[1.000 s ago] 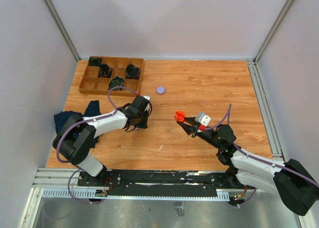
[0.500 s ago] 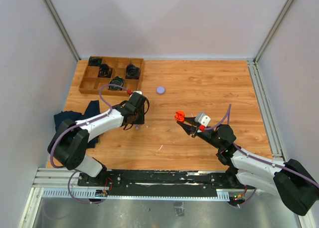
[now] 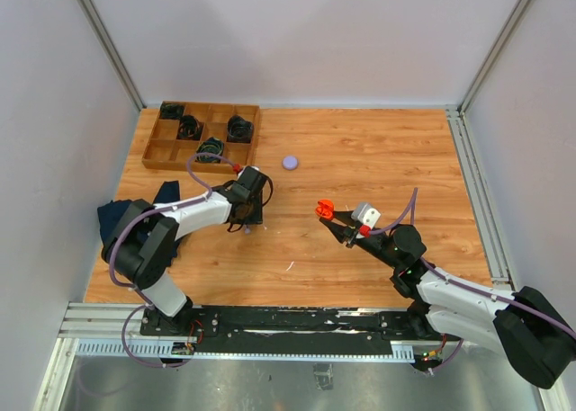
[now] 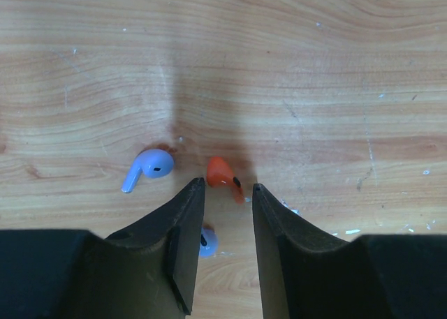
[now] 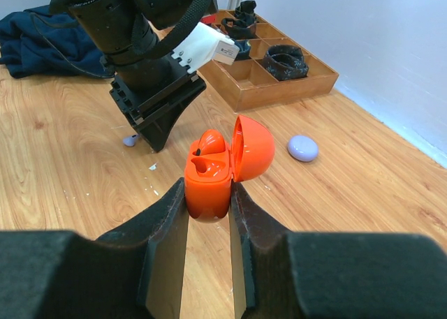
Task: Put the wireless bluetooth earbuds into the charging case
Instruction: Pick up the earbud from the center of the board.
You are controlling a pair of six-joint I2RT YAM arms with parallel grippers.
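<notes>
In the left wrist view an orange earbud (image 4: 223,178) lies on the wood just ahead of my left gripper (image 4: 227,186), whose jaws stand open around nothing. One purple earbud (image 4: 148,167) lies to its left. Another purple earbud (image 4: 207,241) is half hidden under the left finger (image 4: 183,228). My right gripper (image 5: 208,193) is shut on the orange charging case (image 5: 208,183), held above the table with its lid (image 5: 251,148) open. One orange earbud (image 5: 213,141) sits in a socket. From above, the left gripper (image 3: 247,218) is left of the case (image 3: 324,208).
A closed purple case (image 3: 290,162) lies at the table's middle back. A wooden compartment tray (image 3: 157,150) with coiled black cables stands at the back left. A dark blue cloth (image 3: 121,215) lies at the left edge, beside the left arm.
My left gripper's jaws have parted from shut to open, and its wrist has shifted slightly away from the near edge. The right arm and the case have not moved.
</notes>
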